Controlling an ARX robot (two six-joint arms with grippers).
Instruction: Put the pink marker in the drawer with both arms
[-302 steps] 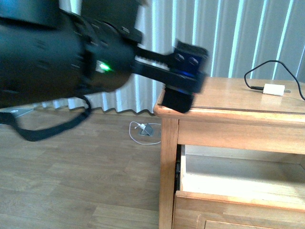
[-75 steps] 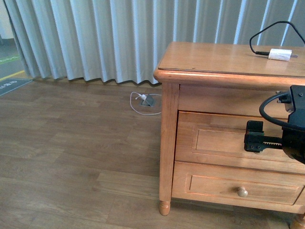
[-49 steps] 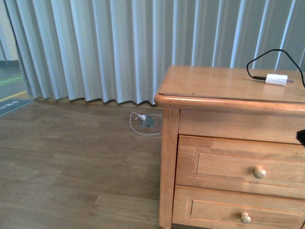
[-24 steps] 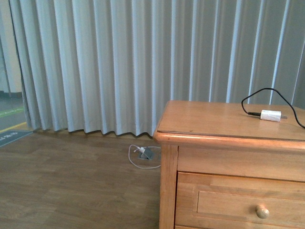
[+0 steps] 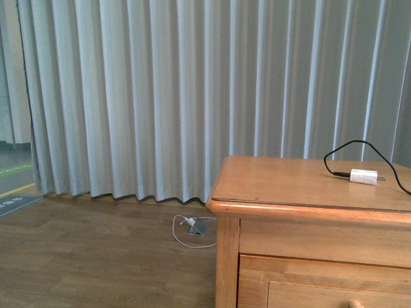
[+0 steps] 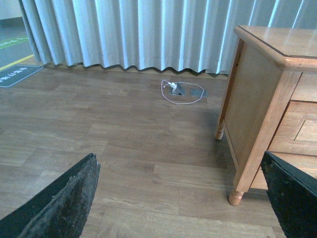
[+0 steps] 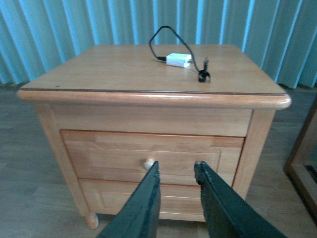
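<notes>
The pink marker is out of view in every picture. The wooden cabinet (image 5: 308,186) stands at the lower right of the front view, where only the top strip of the drawer (image 5: 321,285) shows. In the right wrist view the drawer (image 7: 109,148) is shut, with its round pale knob (image 7: 148,163) just beside one fingertip. My right gripper (image 7: 177,166) is open and empty in front of that drawer. My left gripper (image 6: 179,158) is open wide over the wooden floor, beside the cabinet's side panel (image 6: 252,104). Neither arm shows in the front view.
A white charger plug (image 5: 363,176) with a black cable lies on the cabinet top, seen too as the plug (image 7: 178,60) in the right wrist view. A floor outlet with a white cord (image 5: 196,226) sits by the grey curtains (image 5: 160,96). The lower drawer (image 7: 124,198) is shut.
The upper drawer, open six seconds ago, is shut. Both arms have left the front view. That view has tilted upward, so the cabinet sits lower in the picture.
</notes>
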